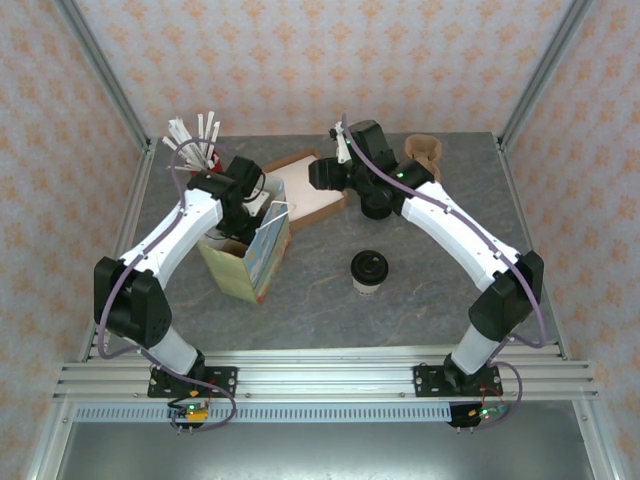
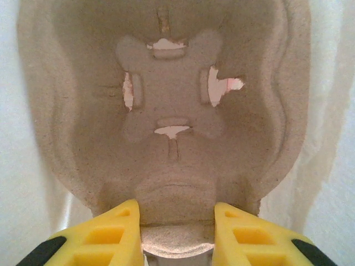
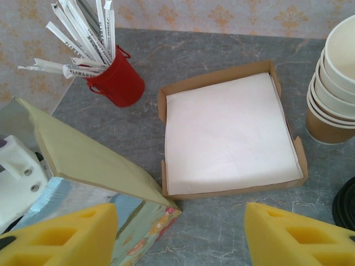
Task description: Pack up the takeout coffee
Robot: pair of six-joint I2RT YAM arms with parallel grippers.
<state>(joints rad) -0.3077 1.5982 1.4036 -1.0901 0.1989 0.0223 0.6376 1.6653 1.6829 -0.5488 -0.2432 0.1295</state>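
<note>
coffee cup [image 1: 369,272] with black lid, upright on the table [image 1: 420,300], between the two arms, near the paper bag [image 1: 250,255] on its left, touched by nothing. inside the bag, left gripper [image 2: 176,213] pinched narrow on the rim of a pulp carrier [image 2: 172,111]. right gripper [image 3: 177,213] wide and empty above the napkin tray [image 3: 230,133], red bucket [image 3: 116,83] of straws and cup stack [image 3: 335,83] to either side.

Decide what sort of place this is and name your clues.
Probably a mock café takeout station: red bucket of wrapped straws, stacked cream paper cups, black-lidded brown paper coffee cup.
</note>
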